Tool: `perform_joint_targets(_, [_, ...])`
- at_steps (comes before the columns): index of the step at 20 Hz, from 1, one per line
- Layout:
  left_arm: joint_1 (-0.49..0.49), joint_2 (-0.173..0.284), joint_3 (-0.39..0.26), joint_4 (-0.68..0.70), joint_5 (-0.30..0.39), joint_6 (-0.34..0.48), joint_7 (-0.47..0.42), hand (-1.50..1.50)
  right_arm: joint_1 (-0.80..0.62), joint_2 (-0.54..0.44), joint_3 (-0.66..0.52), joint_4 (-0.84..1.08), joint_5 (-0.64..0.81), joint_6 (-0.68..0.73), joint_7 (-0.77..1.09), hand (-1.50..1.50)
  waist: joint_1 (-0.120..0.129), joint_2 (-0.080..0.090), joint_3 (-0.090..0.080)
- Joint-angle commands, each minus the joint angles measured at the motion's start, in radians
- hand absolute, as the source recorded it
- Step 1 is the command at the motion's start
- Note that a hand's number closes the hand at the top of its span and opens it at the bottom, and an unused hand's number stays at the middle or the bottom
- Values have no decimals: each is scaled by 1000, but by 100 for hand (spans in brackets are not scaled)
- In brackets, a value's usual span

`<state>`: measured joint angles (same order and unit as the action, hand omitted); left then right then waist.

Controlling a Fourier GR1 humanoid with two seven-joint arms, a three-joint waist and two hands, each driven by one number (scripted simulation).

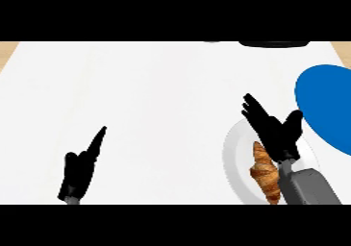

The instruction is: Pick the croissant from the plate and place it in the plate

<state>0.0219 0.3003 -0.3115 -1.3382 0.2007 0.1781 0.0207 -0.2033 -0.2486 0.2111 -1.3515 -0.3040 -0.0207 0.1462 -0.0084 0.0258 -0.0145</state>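
A golden-brown croissant point(264, 172) lies on a white plate point(234, 149) at the lower right of the counter. My right hand point(273, 129) hovers over that plate, just above and to the right of the croissant, fingers straight and spread, holding nothing. Its forearm hides part of the plate's right side. A blue plate point(331, 105) sits at the right edge, partly cut off by the frame. My left hand point(80, 168) rests open at the lower left, fingers up, far from both plates.
The white counter point(135, 86) spreads wide to the left and middle. A dark object point(273, 43) shows at the far top edge. Wooden strips point(4, 53) border the counter at the top corners.
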Motion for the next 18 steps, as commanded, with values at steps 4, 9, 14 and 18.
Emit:
perform_joint_targets(4, [-62, 71, 66, -129, -24, -24, 12, 0, -55, 80, -35, -57, 61, -196, 19, 150, 37, -38, 13])
perform_joint_targets(9, [-48, 77, 102, -112, -4, -24, -45, 0, -54, -34, -59, -66, 395, -515, -61, -150, 5, -48, 7])
perform_joint_targets(14, [-48, 52, 149, -20, 0, -33, -165, 0, 132, 159, 88, -135, 548, -725, -257, -150, -6, -27, 13])
perform_joint_targets(18, [-12, 67, 151, -102, -3, -29, -121, 0, 269, 142, 184, -296, 743, -852, -124, -150, -1, -33, 13])
